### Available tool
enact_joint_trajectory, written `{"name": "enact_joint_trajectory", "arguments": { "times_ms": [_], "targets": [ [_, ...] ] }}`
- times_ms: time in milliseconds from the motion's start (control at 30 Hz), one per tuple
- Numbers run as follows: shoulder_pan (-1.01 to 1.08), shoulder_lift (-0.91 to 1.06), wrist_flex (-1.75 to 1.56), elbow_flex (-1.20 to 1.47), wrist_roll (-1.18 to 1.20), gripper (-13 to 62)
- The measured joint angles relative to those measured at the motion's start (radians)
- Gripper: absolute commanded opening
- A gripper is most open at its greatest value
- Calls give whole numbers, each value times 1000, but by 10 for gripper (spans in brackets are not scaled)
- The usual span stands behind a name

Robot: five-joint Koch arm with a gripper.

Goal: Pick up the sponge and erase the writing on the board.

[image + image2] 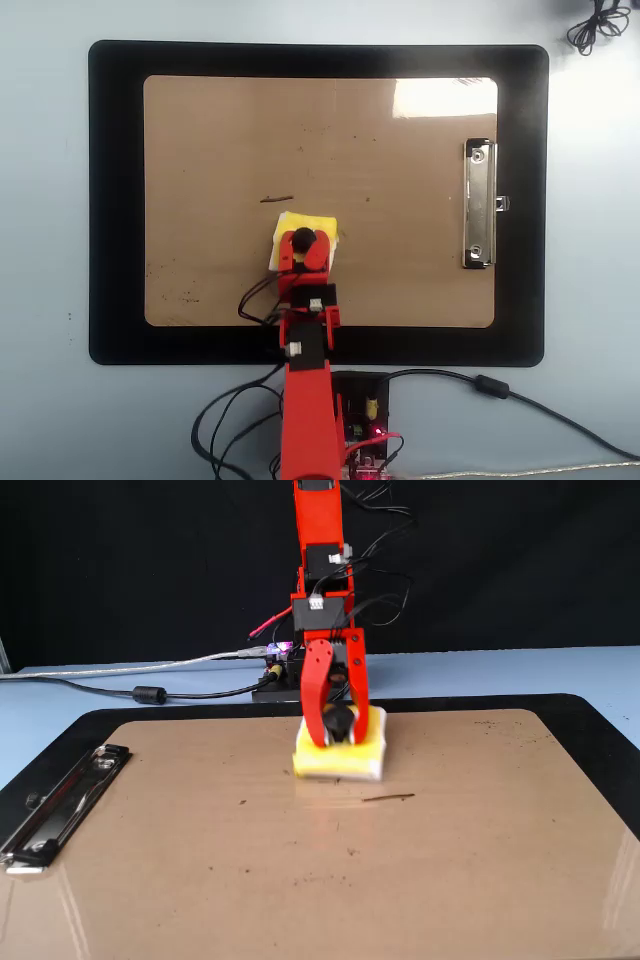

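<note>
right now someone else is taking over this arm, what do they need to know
Gripper: shut on the black knob of the yellow sponge.
Sponge: flat on the tan clipboard, just on the arm's base side of the middle in the overhead view.
Done: almost all of the sun drawing is gone from the clipboard.
Left: one short dark stroke beside the sponge, on its side away from the base, plus tiny scattered specks. Suggest one more wipe across that stroke.
The silver clip is well clear of the work area.
</note>
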Motion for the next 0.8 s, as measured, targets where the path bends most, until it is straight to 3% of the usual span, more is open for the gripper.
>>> {"name": "enact_joint_trajectory", "arguments": {
  "times_ms": [133,233,367,567,700,800],
  "targets": [
    [0,-310,-110,-255,-9,-79],
    [-14,-396,-166,-324,-11,-79],
    [-18,-212,-170,-103,-12,-79],
    [-18,353,-75,356,-6,-79],
    [-20,318,-75,341,-6,-80],
    [-35,118,-104,169,-8,-79]
  ]
}}
